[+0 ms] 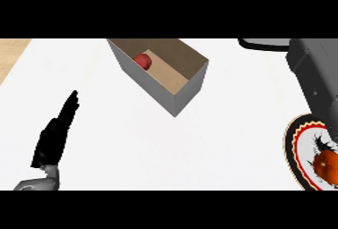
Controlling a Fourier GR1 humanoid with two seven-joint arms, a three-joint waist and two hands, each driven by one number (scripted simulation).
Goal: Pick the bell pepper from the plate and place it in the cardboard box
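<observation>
An orange bell pepper lies on a round plate with a red and yellow patterned rim, cut off by the right edge of the view. The plate's printed pattern shows as black parts just above and below the pepper, below the grey right forearm. My right hand is out of view. The open cardboard box stands at the upper middle, left of the plate, with a red round thing inside near its far wall. My left hand rests open at the lower left, far from both.
A light grey object with a dark rim sits at the far right edge of the white counter. A strip of wooden surface shows at the upper left corner.
</observation>
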